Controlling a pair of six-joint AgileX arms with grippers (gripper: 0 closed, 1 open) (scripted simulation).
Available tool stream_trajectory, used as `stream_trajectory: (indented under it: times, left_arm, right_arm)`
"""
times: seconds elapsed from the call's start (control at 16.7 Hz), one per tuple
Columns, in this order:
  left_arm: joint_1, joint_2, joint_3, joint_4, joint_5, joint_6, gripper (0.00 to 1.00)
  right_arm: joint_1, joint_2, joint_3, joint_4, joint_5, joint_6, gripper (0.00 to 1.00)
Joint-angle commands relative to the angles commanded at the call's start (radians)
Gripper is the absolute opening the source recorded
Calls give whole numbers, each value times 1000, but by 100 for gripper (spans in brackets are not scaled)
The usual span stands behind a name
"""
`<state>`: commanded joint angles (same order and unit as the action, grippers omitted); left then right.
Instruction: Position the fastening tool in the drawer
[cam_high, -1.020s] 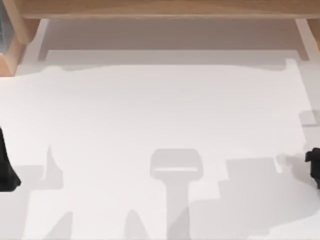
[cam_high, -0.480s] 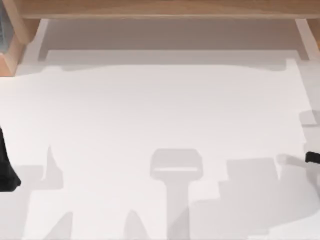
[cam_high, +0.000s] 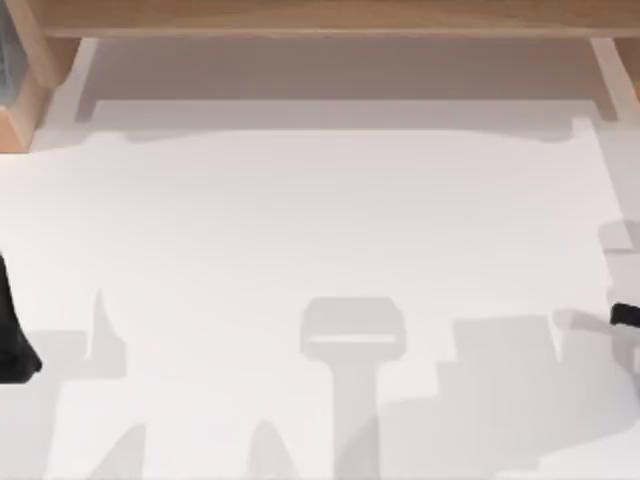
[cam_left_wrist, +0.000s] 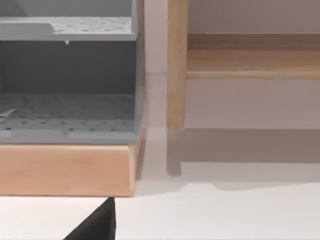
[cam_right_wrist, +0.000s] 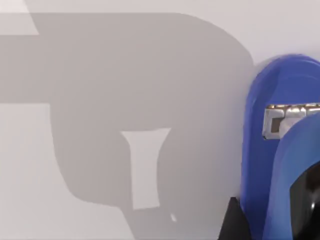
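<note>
The fastening tool is a blue stapler (cam_right_wrist: 280, 150) with a metal strip at its nose, lying on the white table close under my right wrist camera. Dark parts of my right gripper (cam_high: 626, 316) sit on either side of the stapler in the right wrist view; that gripper is at the table's right edge in the top view. The drawer (cam_left_wrist: 67, 107) is a grey perforated compartment in a wooden frame, and it stands open in the left wrist view. My left gripper (cam_high: 12, 340) rests at the table's left edge, some way in front of the drawer.
A wooden shelf (cam_high: 320, 18) runs along the back of the table, with an upright post (cam_left_wrist: 176, 65) beside the drawer unit. The drawer unit's wooden corner (cam_high: 22, 100) shows at the back left. The white tabletop (cam_high: 320, 250) lies between the arms.
The fingers of my right gripper have shifted at the table's right edge, so less of it shows in the top view. The left arm has not moved.
</note>
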<state>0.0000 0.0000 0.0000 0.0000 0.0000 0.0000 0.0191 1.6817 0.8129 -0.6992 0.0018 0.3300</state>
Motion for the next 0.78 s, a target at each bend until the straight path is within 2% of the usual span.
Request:
stream_trajectory:
  times: [0.36,0.78]
  left_arm:
    - [0,0,0,0,0,0,100]
    - [0,0,0,0,0,0,100]
  right_arm:
    - [-1,-60,56,-123,0,-1,0]
    - [-5,-79,93,-144,-3,-19,0]
